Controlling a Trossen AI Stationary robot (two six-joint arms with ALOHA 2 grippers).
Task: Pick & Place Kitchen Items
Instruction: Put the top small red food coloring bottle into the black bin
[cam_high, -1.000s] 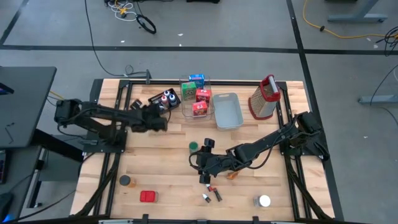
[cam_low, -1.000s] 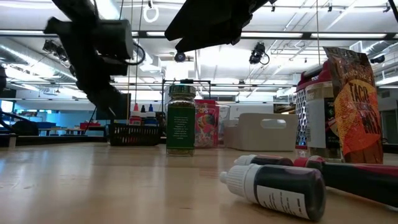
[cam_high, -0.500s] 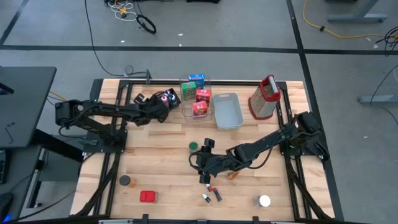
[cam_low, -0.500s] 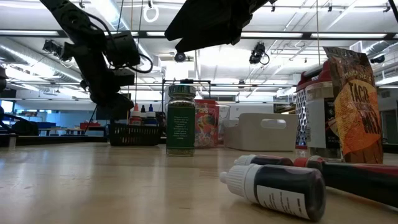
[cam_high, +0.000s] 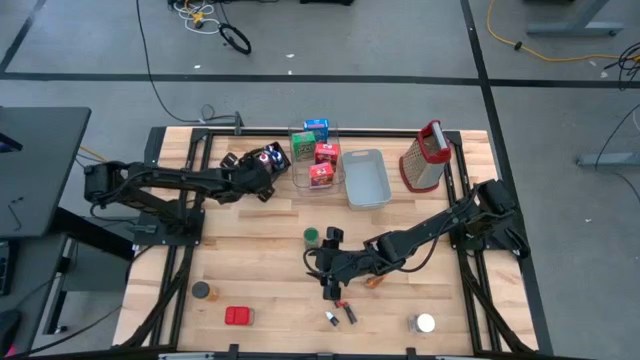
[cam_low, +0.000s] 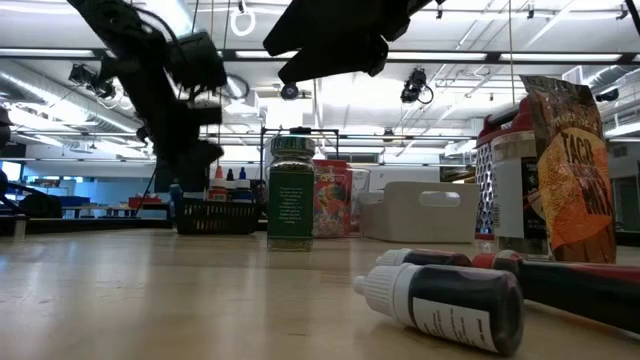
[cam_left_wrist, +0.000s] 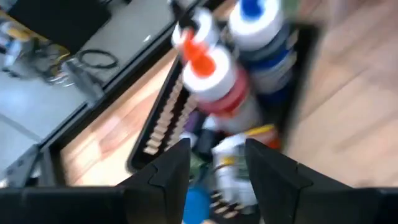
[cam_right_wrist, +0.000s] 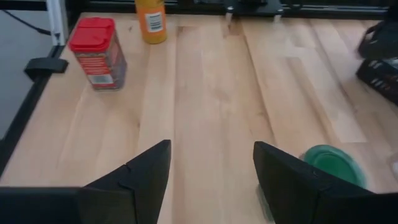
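Hovering over the black basket (cam_high: 258, 158) at the back of the table (cam_high: 250, 270), your left gripper (cam_high: 268, 166) has its jaws parted, nothing between them; in its wrist view the two fingers (cam_left_wrist: 168, 171) frame an orange-capped bottle (cam_left_wrist: 214, 78) and a blue-capped bottle (cam_left_wrist: 258, 25) standing in that basket with other small items you can't make out. Taking the clear bin (cam_high: 314, 158) as your landmark: the basket sits just left of it, the bin holds red, green and blue little boxes (cam_high: 323, 152), the grey-blue tray (cam_high: 367, 178) is just right of it, and the grater (cam_high: 425, 158) with the red handle stands further right. Your right gripper (cam_high: 322, 263) is well in front of the bin, over the table middle, jaws wide apart and holding nothing; its wrist view shows bare wood between the fingers (cam_right_wrist: 140, 174). A green-lidded jar (cam_high: 312, 236) stands just behind that gripper, between it and the bin. Small bottles (cam_high: 340, 314) lie in front of the gripper near the front edge, with an orange-brown packet (cam_high: 374, 283) beside it. Far front left of the bin are a red-lidded container (cam_high: 237, 316) and a dark-capped jar (cam_high: 202, 290); far front right is a white-topped can (cam_high: 425, 323).
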